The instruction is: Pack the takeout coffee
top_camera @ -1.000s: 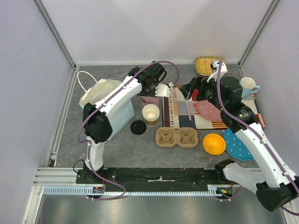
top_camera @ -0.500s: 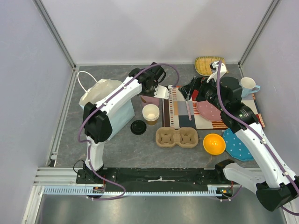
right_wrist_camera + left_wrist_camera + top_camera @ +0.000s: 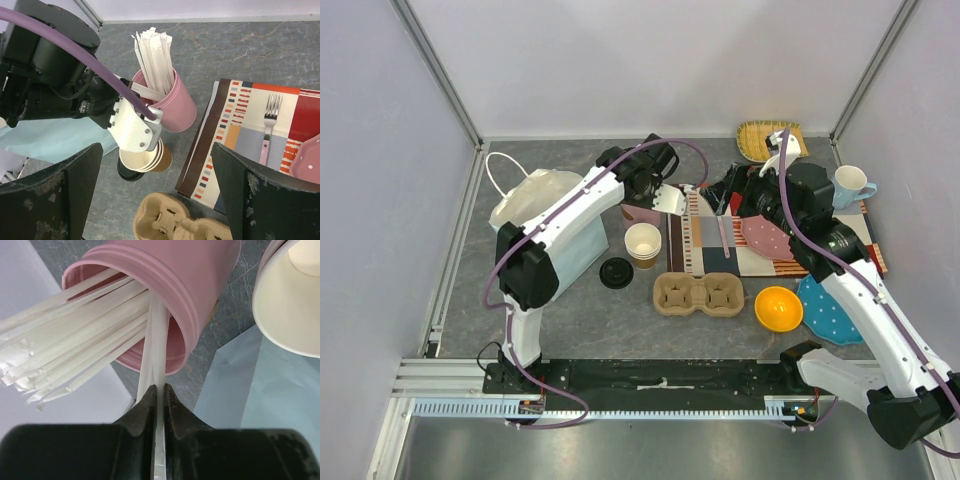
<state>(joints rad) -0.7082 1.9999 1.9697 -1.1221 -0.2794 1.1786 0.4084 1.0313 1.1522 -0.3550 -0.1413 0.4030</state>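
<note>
No lidded takeout coffee shows. A stack of open brown paper cups (image 3: 643, 243), cream inside, stands mid-table; it also shows in the left wrist view (image 3: 290, 300) and the right wrist view (image 3: 142, 159). A loose black lid (image 3: 616, 272) lies left of it. My left gripper (image 3: 648, 200) (image 3: 160, 390) is shut on a white paper-wrapped straw (image 3: 157, 340) sticking out of a pink cup (image 3: 640, 214) (image 3: 195, 285) full of such straws. My right gripper (image 3: 725, 192) (image 3: 157, 200) is wide open and empty, hovering above the placemat's left edge, facing the pink cup (image 3: 175, 107).
A brown cup carrier (image 3: 698, 295) (image 3: 175, 220) lies in front of the cups. A pale bag (image 3: 545, 215) stands at left. A striped placemat (image 3: 760, 262) holds a fork (image 3: 269, 125) and pink plate (image 3: 767, 236). An orange bowl (image 3: 779, 308), blue plate (image 3: 830, 312), blue mug (image 3: 850, 183) and wicker basket (image 3: 760, 140) are at right.
Both arms have shifted only slightly. The left gripper stays at the pink cup, shut on the straw; the right wrist has edged a little to the left.
</note>
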